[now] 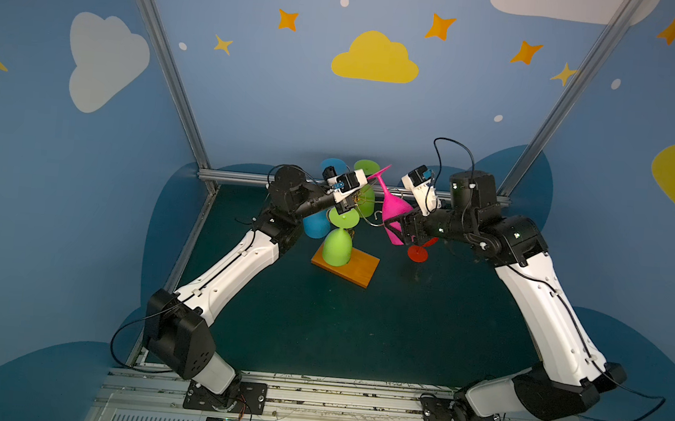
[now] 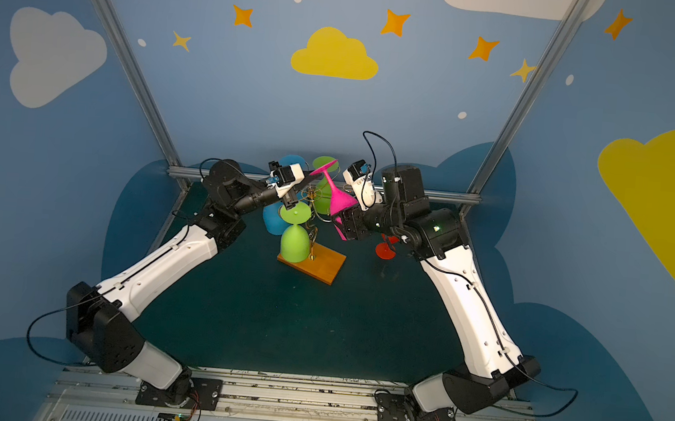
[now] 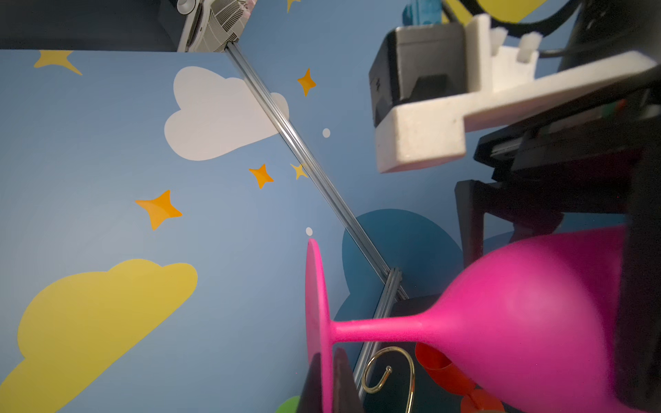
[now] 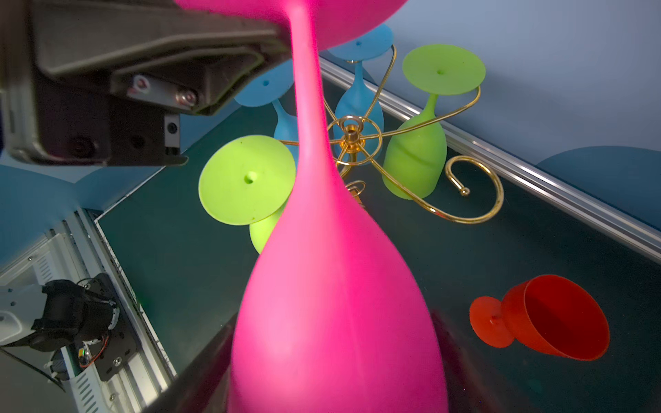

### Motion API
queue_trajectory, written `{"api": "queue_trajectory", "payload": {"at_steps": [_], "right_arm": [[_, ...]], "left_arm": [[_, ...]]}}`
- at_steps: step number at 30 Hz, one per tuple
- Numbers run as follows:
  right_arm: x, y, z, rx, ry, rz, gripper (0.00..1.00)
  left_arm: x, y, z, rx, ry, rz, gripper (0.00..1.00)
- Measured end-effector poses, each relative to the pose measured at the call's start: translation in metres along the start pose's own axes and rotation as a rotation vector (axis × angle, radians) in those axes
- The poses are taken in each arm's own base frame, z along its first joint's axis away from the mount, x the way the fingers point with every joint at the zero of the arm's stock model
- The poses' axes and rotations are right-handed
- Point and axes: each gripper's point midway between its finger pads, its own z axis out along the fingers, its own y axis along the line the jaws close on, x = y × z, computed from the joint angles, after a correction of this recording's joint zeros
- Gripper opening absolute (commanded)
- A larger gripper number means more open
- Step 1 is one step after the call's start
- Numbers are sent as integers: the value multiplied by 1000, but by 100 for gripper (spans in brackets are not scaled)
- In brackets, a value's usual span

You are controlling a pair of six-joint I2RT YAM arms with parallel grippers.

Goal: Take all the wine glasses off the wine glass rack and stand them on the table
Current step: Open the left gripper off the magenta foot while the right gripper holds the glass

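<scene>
My left tool (image 3: 323, 379) is clenched on the round foot of the pink wine glass (image 1: 395, 212), while my right tool (image 1: 398, 231) grips the same glass around its bowl, jaws spread wide to fit it. The glass is matte magenta, opaque, with a slim stem flaring into a long teardrop bowl; it hangs in the air tilted, foot up and toward the back wall, bowl down and toward my right arm, just beside the wine glass rack (image 2: 313, 234) and clear of its arms. The rack is thin gold wire, its curled scroll arms (image 4: 475, 189) fanning from a central hub above a flat orange-brown wooden base (image 1: 357, 269) on the dark green bench (image 1: 358, 338). Two lime green glasses (image 4: 416, 157) and two blue glasses (image 4: 359, 103) hang from it upside down. A red glass (image 4: 543, 318) stands upright on the bench, near my right arm.
</scene>
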Motion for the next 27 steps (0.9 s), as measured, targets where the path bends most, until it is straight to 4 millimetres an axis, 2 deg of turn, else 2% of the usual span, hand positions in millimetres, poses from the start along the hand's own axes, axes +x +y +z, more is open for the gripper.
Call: {"api": "queue_trajectory", "payload": {"at_steps": [8,13,21,24,27], "right_arm": [[-26,-9,-33,-68,-221,60,81],[-30,-19,-57,-132,-382,123,81],[-36,-26,-110,-79,-583,119,81],[-37,-27,-119,-46,-609,119,79],[-35,-31,-118,-26,-609,135,76]], "left_arm": [[10,4,2,-66,35,-237,3],[18,3,3,-90,56,-387,3],[27,13,-2,-135,73,-529,3],[28,15,-3,-139,71,-562,3],[28,16,-4,-139,68,-586,3]]}}
